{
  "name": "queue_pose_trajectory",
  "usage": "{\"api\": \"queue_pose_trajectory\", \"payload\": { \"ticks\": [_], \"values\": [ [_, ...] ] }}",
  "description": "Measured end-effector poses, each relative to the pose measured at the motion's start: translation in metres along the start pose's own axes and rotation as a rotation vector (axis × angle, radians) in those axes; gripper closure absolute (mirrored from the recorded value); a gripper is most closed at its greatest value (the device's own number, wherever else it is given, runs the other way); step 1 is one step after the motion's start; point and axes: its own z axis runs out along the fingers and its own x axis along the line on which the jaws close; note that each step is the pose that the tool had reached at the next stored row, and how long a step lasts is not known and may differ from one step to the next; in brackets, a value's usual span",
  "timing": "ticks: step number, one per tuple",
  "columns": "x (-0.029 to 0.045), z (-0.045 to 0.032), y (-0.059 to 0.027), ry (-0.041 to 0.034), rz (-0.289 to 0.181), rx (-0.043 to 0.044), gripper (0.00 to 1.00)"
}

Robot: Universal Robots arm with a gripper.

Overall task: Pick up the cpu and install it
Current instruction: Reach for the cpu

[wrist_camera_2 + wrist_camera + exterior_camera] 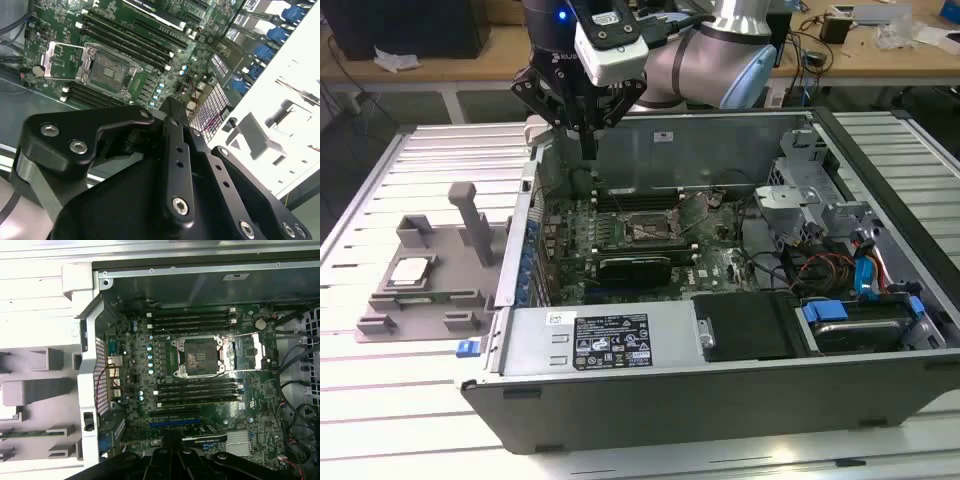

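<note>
The gripper [589,148] hangs over the computer case [720,400], above its rear corner on the exterior view's left. Its jaws are drawn narrow, close together, with nothing between them. It touches nothing in the case.

The cpu [410,271] is outside the case, well apart from the gripper. It lies flat in the grey tray [415,322], which stands on the slatted worktop [380,410] just beside the case's side wall on the exterior view's left. Its silver top faces up.

Inside the case, the motherboard [135,365] lies on the case floor. The cpu socket [200,357] sits near the middle of the board between two banks of black memory slots. Its metal retention frame is swung open to one side and the contact field is bare. The socket shows in both wrist views.
</note>
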Motion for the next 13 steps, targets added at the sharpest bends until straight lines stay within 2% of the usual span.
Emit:
{"api": "queue_pose_trajectory", "payload": {
  "ticks": [8,13],
  "values": [
    [0.0002,0.0000,0.0002,0.0000,0.000,0.0000,0.89],
    [0.0041,-0.0001,0.0000,-0.0001,0.000,0.0000,0.89]
  ]
}}
